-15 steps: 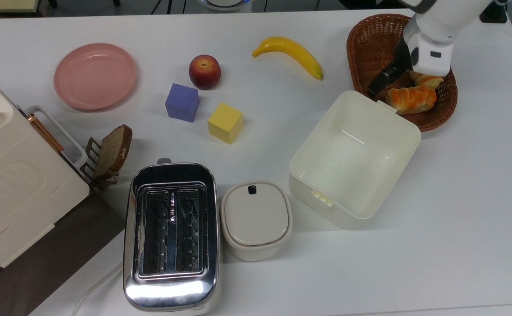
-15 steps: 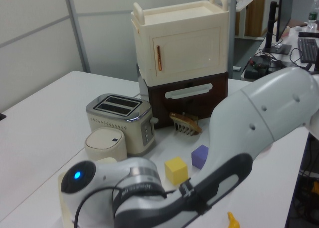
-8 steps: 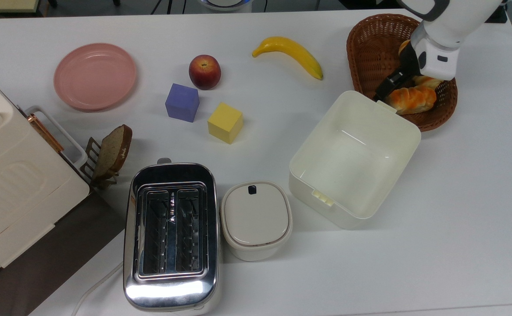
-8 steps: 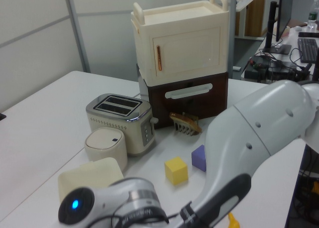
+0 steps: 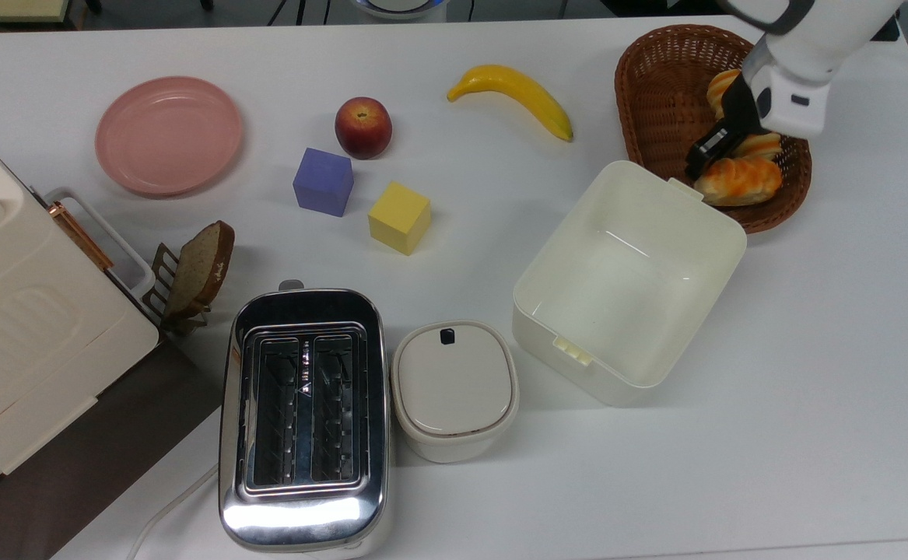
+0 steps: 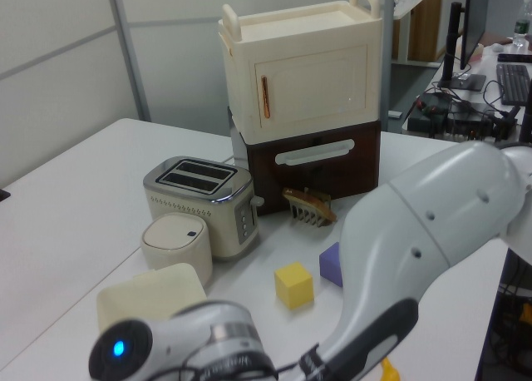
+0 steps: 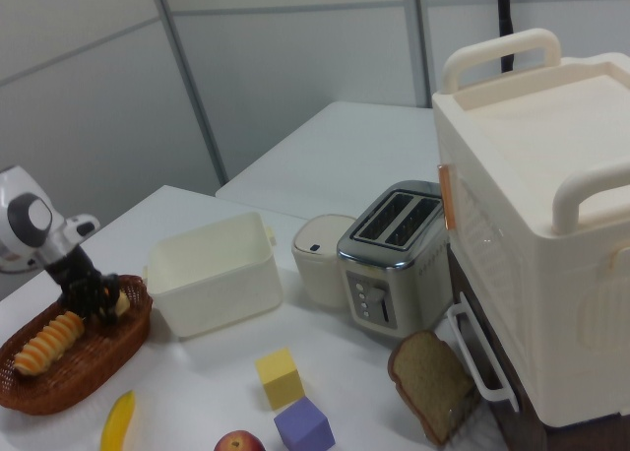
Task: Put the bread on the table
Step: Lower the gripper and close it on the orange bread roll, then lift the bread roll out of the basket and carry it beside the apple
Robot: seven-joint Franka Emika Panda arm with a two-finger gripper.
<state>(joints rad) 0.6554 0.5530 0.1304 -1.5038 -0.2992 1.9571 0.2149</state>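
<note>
Fourteen items on one white desk (image 5: 811, 389), listed across the top view from its left. Cream toy cabinet (image 5: 26, 327) on a dark brown base, at the edge. Pink plate (image 5: 168, 134), bare. Brown bread slice (image 5: 203, 264), leaning in a small rack just beside the cabinet. Chrome two-slot toaster (image 5: 303, 420), slots upward. Purple cube (image 5: 323, 181) and yellow cube (image 5: 399, 218), near each other but apart. Red apple (image 5: 362, 127), just above the purple cube. Cream lidded pot (image 5: 454, 389), touching or nearly touching the toaster's side. Banana (image 5: 512, 97), lying flat. Open cream tub (image 5: 629, 280), nothing inside. Brown wicker basket (image 5: 656, 85), its lower rim partly covered by the tub's corner. Striped ridged roll (image 5: 737, 180), lying in the basket, partly covered by the arm. Golden bread (image 5: 761, 145), also inside the basket just below the striped roll; not on the desk. White arm's black gripper (image 5: 706, 155), reaching down into the basket right at the bread; whether it grips anything cannot be told. Right view: gripper (image 7: 96, 298) in the basket, bread (image 7: 120, 301) just beside it.
</note>
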